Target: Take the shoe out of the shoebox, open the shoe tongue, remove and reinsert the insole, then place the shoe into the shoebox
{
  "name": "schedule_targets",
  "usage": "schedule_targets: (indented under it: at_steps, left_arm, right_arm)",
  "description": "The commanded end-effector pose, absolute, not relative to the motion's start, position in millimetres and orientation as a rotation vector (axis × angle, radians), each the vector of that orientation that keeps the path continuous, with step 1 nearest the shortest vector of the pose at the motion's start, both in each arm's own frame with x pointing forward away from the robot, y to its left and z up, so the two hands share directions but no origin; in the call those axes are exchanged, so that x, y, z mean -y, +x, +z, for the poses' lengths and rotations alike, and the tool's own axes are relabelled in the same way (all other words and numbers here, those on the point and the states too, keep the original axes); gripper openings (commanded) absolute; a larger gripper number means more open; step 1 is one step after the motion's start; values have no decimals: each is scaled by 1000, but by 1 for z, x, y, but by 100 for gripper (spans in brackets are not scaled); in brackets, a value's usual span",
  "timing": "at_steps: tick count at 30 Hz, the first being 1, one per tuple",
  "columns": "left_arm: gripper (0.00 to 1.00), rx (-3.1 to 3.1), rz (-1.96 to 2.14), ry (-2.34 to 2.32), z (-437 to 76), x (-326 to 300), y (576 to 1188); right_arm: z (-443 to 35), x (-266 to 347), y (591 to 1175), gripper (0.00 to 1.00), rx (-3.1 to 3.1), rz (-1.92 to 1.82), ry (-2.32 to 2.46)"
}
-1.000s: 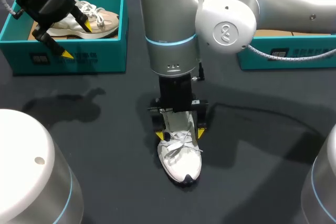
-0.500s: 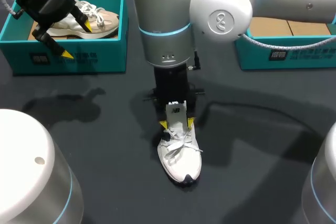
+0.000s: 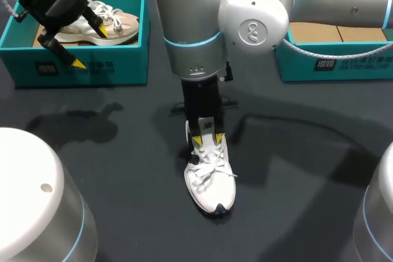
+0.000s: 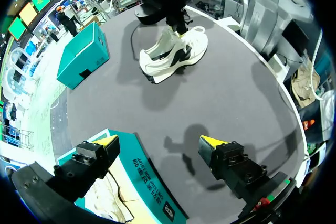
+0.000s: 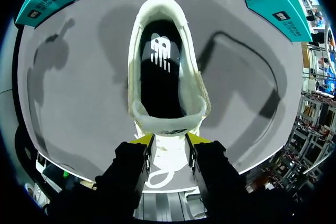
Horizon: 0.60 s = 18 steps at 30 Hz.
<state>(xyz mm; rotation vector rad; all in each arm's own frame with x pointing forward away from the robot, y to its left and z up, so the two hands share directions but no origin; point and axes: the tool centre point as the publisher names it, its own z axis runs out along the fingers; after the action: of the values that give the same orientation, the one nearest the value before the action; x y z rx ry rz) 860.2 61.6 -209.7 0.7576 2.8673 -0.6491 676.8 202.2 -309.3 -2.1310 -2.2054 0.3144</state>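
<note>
right tool (image 3: 207,140) pinches padded tongue (image 5: 168,150) of white laced shoe (image 3: 210,179) | left tool (image 4: 160,141) wide open, empty

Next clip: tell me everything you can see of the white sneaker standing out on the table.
The white lace-up sneaker stands upright on its sole on the dark table, outside the teal boxes, toe towards the robot. Soft white upper with black side markings, white laces, black insole lying inside. The fingers of the right gripper clamp its raised white tongue from both sides; nothing else touches it.
</note>
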Motion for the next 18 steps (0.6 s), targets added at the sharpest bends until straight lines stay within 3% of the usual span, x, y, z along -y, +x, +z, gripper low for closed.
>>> schedule_targets:
  at_steps: [1,9,14,18]
  left_arm:
    - [100,-2868,-646,759,-209,-62,860]
    - [100,-2868,-646,759,-209,-62,860]
    - [100,-2868,-646,759,-209,-62,860]
    - [100,-2868,-646,759,-209,-62,860]
  right_arm:
    - [-317,-205,689,29,2215,320,-2119]
    - [-334,-207,706,26,2218,328,-2082]
    - [-306,-211,699,27,2274,346,-2145]
    - [-310,-208,706,28,2314,345,-2138]
